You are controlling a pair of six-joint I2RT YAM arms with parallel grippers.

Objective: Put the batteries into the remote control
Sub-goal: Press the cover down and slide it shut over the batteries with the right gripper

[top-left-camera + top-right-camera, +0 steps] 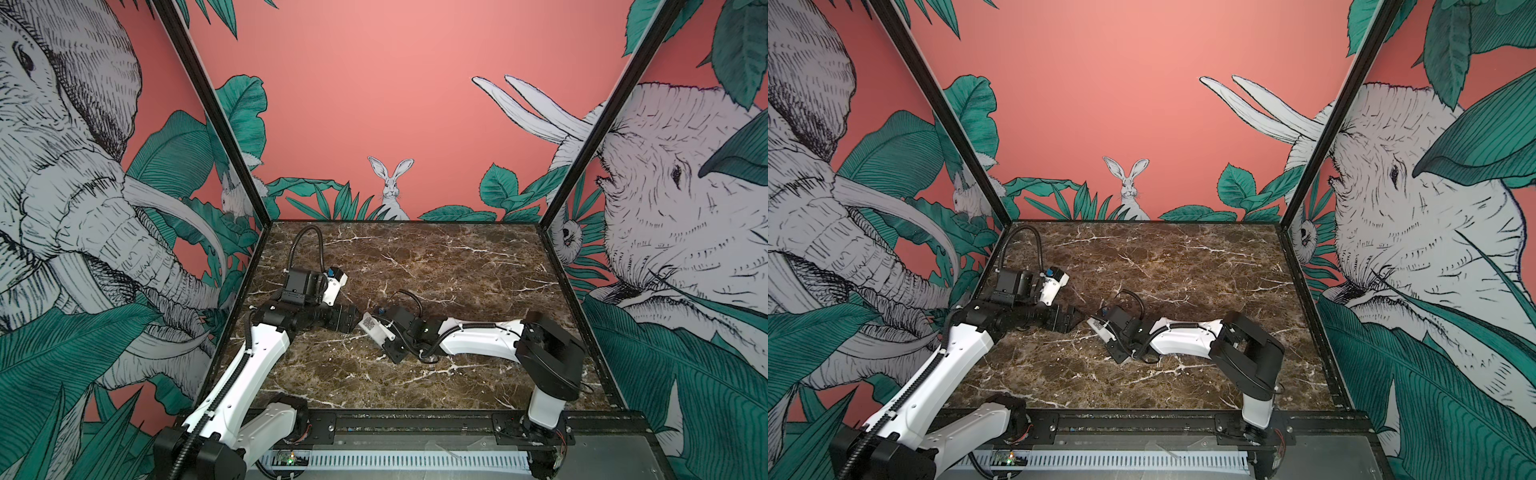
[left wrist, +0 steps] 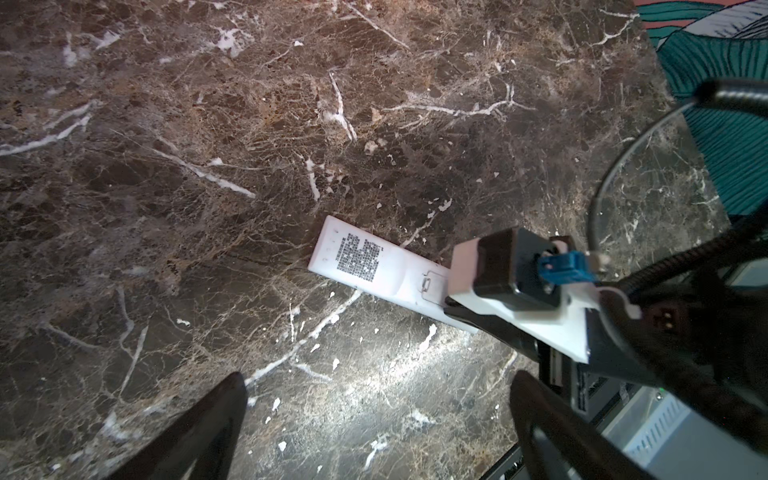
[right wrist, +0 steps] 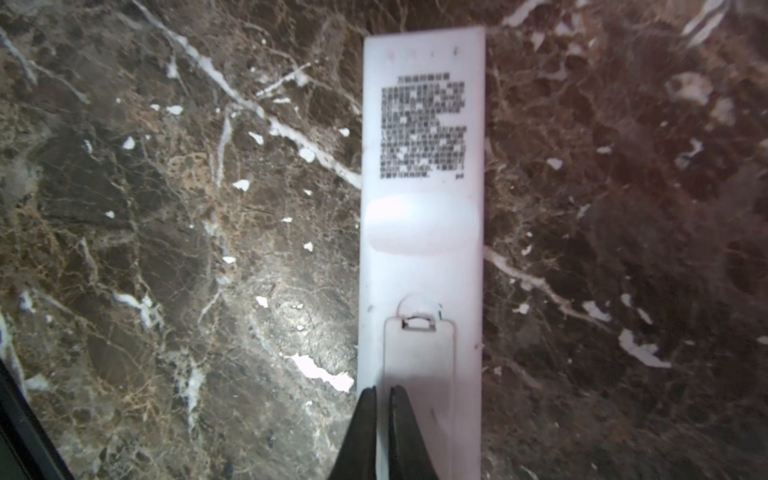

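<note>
Remote control [image 3: 422, 232], slim white plastic, lies back-up on the brown marble tabletop [image 3: 166, 208], likely so the right gripper [image 3: 383, 399], fingers together, can press its battery hatch [image 3: 419, 357]; the left gripper [image 2: 378, 376] hovers nearby, jaws apart.

- The remote control [image 3: 422, 232] lies back-up in the right wrist view; its near end runs off the lower edge; the print on its label [image 3: 422, 129] is too blurred to read.
- The right gripper [image 3: 384, 392] shows only two dark fingertips, nearly together over the battery cover [image 3: 424, 357]; the rest is cut off below; whether they touch the cover cannot be told.
- In the left wrist view the right arm's wrist hides one end of the remote control; the left gripper [image 2: 376, 378] shows two wide-apart fingers, cut off at the bottom edge.
- In both top views the right arm covers most of the remote control; only a short white end shows.
</note>
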